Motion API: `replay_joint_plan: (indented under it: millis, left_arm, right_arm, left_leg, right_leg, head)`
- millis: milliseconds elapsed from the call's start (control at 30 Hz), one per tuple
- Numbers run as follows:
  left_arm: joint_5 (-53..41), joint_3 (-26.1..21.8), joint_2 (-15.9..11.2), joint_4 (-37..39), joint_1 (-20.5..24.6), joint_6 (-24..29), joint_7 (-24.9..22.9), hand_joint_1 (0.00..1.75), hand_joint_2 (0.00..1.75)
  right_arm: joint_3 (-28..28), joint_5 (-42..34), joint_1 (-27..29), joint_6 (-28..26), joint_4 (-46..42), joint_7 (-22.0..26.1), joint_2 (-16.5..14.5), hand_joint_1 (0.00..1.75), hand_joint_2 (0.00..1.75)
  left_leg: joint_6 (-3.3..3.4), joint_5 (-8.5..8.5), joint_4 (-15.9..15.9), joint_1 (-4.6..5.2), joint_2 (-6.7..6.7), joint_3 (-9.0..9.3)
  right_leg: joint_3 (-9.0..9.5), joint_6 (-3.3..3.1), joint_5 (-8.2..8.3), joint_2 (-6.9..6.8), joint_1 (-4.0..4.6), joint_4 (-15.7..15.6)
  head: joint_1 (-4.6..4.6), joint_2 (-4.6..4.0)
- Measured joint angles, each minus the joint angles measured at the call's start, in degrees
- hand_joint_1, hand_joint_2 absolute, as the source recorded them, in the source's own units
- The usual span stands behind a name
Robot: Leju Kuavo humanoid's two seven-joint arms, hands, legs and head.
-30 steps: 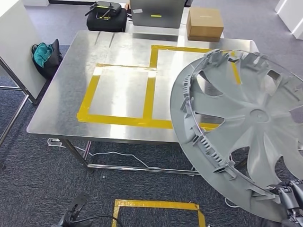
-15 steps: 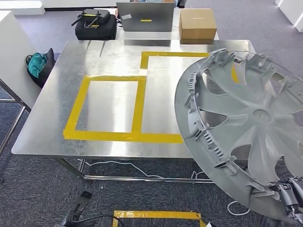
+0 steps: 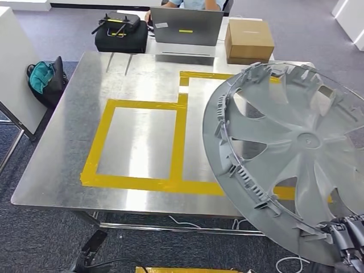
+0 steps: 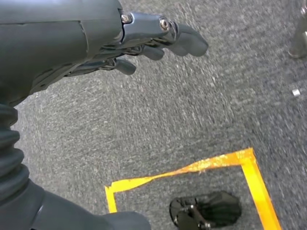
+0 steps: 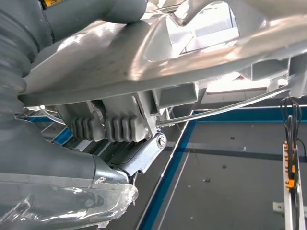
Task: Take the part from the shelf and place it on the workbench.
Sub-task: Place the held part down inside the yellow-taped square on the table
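Observation:
A large grey wheel cover point(image 3: 300, 142) with spokes and a ribbed rim is the part, held tilted over the right half of the steel workbench point(image 3: 141, 136). My right hand point(image 3: 347, 242) grips its near rim at the lower right of the head view. In the right wrist view the fingers point(image 5: 105, 127) clamp the underside of the cover point(image 5: 145, 52). Yellow tape point(image 3: 98, 142) marks out rectangles on the bench top, and the cover hides part of the right one. My left hand point(image 4: 137, 38) hangs over grey carpet with fingers stretched out, holding nothing.
A laptop point(image 3: 185, 27), a cardboard box point(image 3: 249, 40) and a black case point(image 3: 121, 25) stand beyond the bench's far edge, with a person point(image 3: 193, 3) behind the laptop. A teal bag point(image 3: 41, 77) and a white board point(image 3: 15, 68) are at the left. Yellow floor tape point(image 4: 188, 167) lies below.
The whole picture has shifted, so the camera moved: the bench now sits lower and nearer in view. The wheel cover stays in my right hand's grip.

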State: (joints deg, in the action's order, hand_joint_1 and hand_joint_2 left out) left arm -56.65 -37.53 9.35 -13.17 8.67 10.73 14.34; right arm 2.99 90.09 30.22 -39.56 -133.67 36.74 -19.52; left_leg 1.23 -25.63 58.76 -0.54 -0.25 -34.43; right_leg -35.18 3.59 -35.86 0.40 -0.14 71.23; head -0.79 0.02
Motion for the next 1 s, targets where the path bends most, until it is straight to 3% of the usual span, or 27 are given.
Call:
replay_joint_plan:
  millis: [67,100,133,200,233,267,367,433,533,567,600,667,733,800,933,1000]
  left_arm:
    - [0.1,0.0,0.0,0.0,-0.1,0.0,0.0,0.0,1.75]
    - [0.2,0.0,0.0,0.0,-0.1,0.1,0.0,0.0,1.75]
    - [0.2,0.0,0.0,0.0,-0.1,0.2,0.0,0.0,1.75]
    - [0.3,0.0,0.1,0.0,0.0,0.4,-0.1,0.0,1.75]
    - [0.4,0.0,0.1,0.0,0.0,0.5,-0.2,0.0,1.75]
    - [0.5,0.0,0.2,0.0,0.0,0.6,-0.4,0.0,1.75]
    - [0.6,0.0,0.2,0.0,0.1,0.9,-0.6,0.0,1.75]
    - [0.7,0.0,0.2,0.0,0.3,1.0,-0.6,0.0,1.75]
    - [0.7,0.0,0.3,0.0,0.2,1.0,-0.6,0.0,1.75]
    - [0.8,0.0,0.3,0.0,0.2,1.1,-0.6,0.0,1.75]
    - [0.9,0.0,0.2,0.0,0.1,1.1,-0.6,0.0,1.75]
    - [1.2,0.0,0.1,0.0,0.1,1.2,-0.6,0.0,1.75]
    - [1.4,0.0,0.0,0.0,0.1,1.2,-0.6,0.0,1.75]
    - [1.7,0.0,0.0,0.0,0.0,1.3,-0.6,0.0,1.75]
    - [1.8,0.0,-0.1,0.0,-0.2,1.3,-0.6,0.0,1.75]
    - [1.8,0.0,-0.1,0.0,-0.1,1.3,-0.6,0.0,1.75]
  right_arm:
    - [0.0,0.0,0.1,0.0,0.2,-0.1,0.0,1.75,1.75]
    - [0.0,0.0,0.1,0.0,0.3,-0.2,0.0,1.75,1.75]
    - [0.0,0.0,0.2,0.0,0.3,-0.3,0.0,1.75,1.75]
    - [0.0,0.0,0.2,0.0,0.4,-0.4,0.0,1.75,1.75]
    - [0.1,0.0,0.2,0.0,0.5,-0.4,0.0,1.75,1.75]
    - [0.1,0.0,0.2,0.0,0.5,-0.4,0.0,1.75,1.75]
    - [0.2,0.0,0.2,0.0,0.7,-0.4,0.0,1.75,1.75]
    - [0.2,0.0,0.2,0.0,0.7,-0.5,0.0,1.75,1.75]
    - [0.2,0.0,0.1,0.0,0.9,-1.2,0.0,1.75,1.75]
    - [0.2,0.0,0.2,0.0,1.0,-1.7,0.0,1.75,1.75]
    - [0.1,0.0,0.3,0.0,1.2,-2.5,0.0,1.75,1.75]
    - [-0.3,0.0,0.9,0.0,1.9,-5.9,0.1,1.75,1.75]
    - [-0.7,0.0,1.9,0.0,3.1,-10.4,0.6,1.75,1.75]
    - [-0.8,0.0,3.2,0.0,4.5,-13.5,1.1,1.75,1.75]
    - [-0.6,0.0,5.1,0.1,7.0,-16.8,2.1,1.75,1.75]
    - [-0.5,0.0,5.2,0.8,8.0,-18.5,2.7,1.75,1.75]
  left_leg:
    - [0.02,-0.94,0.0,0.03,-0.38,1.17]
    - [0.0,-1.5,0.0,0.04,-0.68,1.95]
    - [-0.06,-2.07,0.0,0.05,-1.0,2.8]
    - [-0.32,-3.19,0.0,0.11,-1.66,4.14]
    - [-0.59,-3.67,-0.1,0.17,-1.94,4.49]
    - [-0.92,-3.93,0.0,0.2,-2.18,4.77]
    - [-1.9,-4.29,0.2,0.2,-2.08,5.24]
    - [-2.47,-5.78,3.5,0.2,-1.28,3.46]
    - [-3.11,-9.47,12.6,0.09,-0.67,-2.58]
    - [-3.24,-9.42,13.8,0.05,-0.63,-3.93]
    - [-3.32,-8.17,13.2,0.01,-0.59,-4.33]
    - [-3.42,-3.17,7.2,-0.07,-0.43,-2.6]
    - [-3.21,-0.37,1.1,-0.08,-0.22,-0.63]
    - [-2.81,0.09,-0.8,-0.04,-0.19,-0.18]
    - [-2.77,0.8,-0.8,-0.02,-0.28,-0.18]
    - [-2.45,0.72,-0.8,0.04,-0.3,-0.15]
  right_leg:
    - [-3.71,-0.01,-2.47,0.01,0.02,2.9]
    - [-4.24,-0.16,-1.97,0.03,0.03,1.6]
    - [-4.07,-0.4,0.13,0.13,0.05,-1.2]
    - [-3.18,-1.05,7.05,0.79,0.16,-7.8]
    - [-2.64,-1.39,9.62,1.08,0.26,-9.8]
    - [-2.42,-1.73,11.17,1.25,0.39,-10.8]
    - [-1.26,-2.69,11.68,0.79,0.42,-11.7]
    - [-0.34,-3.17,11.58,0.36,0.21,-12.2]
    - [0.26,-3.65,10.98,-0.17,0.17,-12.4]
    - [0.47,-3.7,10.74,-0.24,0.15,-12.4]
    - [0.73,-3.66,10.51,-0.26,0.11,-12.4]
    - [1.38,-3.38,10.03,-0.29,0.02,-12.4]
    - [1.69,-2.86,9.55,-0.29,0.13,-12.1]
    - [1.53,-2.58,9.18,-0.28,0.34,-12.0]
    - [1.7,-4.3,9.23,-0.36,0.51,-12.3]
    - [1.86,-4.24,9.27,-0.39,0.5,-12.6]
  head:
    - [-0.08,0.0]
    - [-0.11,0.0]
    - [-0.13,0.0]
    - [-0.21,0.0]
    - [-0.21,0.0]
    - [-0.23,0.0]
    - [-0.15,0.0]
    - [-0.02,0.0]
    - [0.07,0.0]
    - [0.08,0.0]
    - [0.08,0.0]
    - [0.08,0.0]
    - [0.18,0.0]
    - [0.3,0.0]
    - [0.25,0.0]
    - [0.25,0.0]
